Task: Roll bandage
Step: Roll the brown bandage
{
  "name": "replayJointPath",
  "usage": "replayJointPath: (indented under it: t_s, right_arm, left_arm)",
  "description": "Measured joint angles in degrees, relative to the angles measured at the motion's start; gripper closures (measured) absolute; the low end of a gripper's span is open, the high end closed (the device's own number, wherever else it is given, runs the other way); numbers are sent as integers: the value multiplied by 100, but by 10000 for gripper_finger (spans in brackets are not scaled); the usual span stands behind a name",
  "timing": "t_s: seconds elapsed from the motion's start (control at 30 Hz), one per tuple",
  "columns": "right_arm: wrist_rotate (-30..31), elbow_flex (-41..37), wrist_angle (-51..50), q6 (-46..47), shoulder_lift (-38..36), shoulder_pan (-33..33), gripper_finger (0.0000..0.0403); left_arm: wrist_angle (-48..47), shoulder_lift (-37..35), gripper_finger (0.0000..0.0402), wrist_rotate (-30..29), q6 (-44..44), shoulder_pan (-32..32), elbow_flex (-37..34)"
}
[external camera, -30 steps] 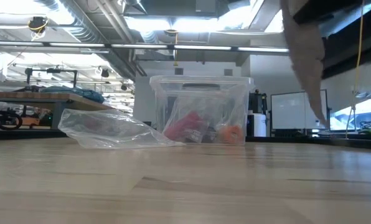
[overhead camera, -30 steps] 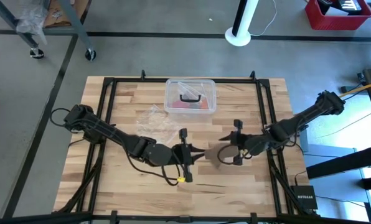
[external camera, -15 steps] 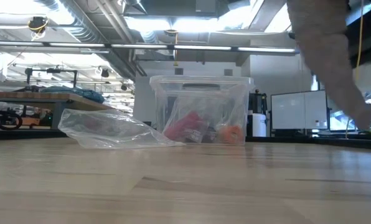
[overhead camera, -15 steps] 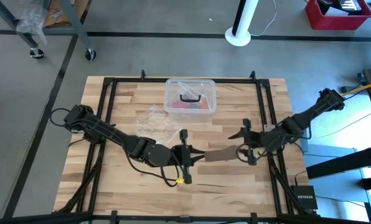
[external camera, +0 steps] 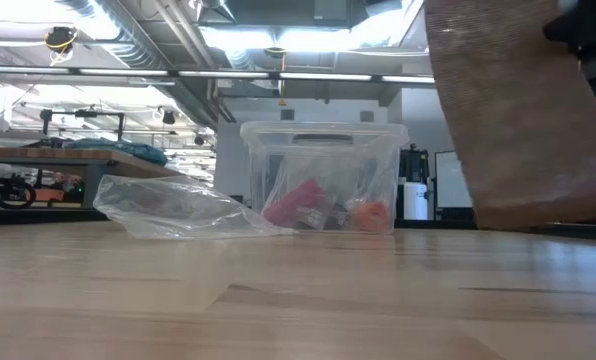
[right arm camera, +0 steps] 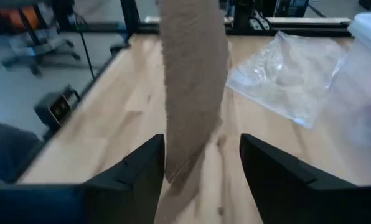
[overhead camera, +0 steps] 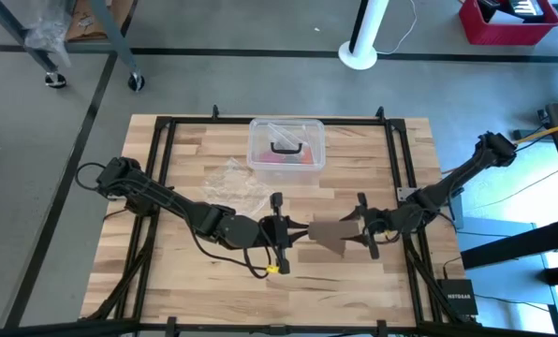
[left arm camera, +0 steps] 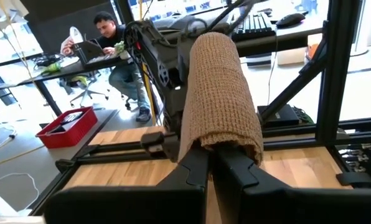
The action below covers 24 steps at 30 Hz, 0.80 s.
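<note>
Left gripper [overhead camera: 288,233]: fingers pressed together on one end of the bandage [overhead camera: 328,230], which drapes back over them in a fold, as the left wrist view shows [left arm camera: 218,93].

Right gripper [overhead camera: 361,230]: fingers [right arm camera: 279,177] stand wide, one on each side of the strip, with no grip apparent; the bandage [right arm camera: 192,81] hangs between them.

Bandage: held off the table [overhead camera: 213,281] between the two grippers, in front of the clear plastic box [overhead camera: 286,145] and to the right of the clear plastic bag [overhead camera: 234,178]. The low view shows it hanging as a broad brown band [external camera: 518,110].

Change noted: a second ago the right gripper was narrow on the strip; half a second ago it sat farther from the left gripper with the bandage drawn out straight. It has since opened and moved back in.

Reading: the right gripper has likely let go to take a fresh hold nearer the left; no roll is formed yet.
</note>
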Motion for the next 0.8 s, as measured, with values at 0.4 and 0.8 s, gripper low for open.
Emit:
replayJointPath:
  t_s: [0.4,0.8]
  right_arm:
    - [1201,-441,1147,295,641,-9,205]
    - [339,-418,1822,-594,791,37,388]
  left_arm:
    - [-20,0,400,-2,-7,0,0]
    - [17,0,400,-110,10,0,0]
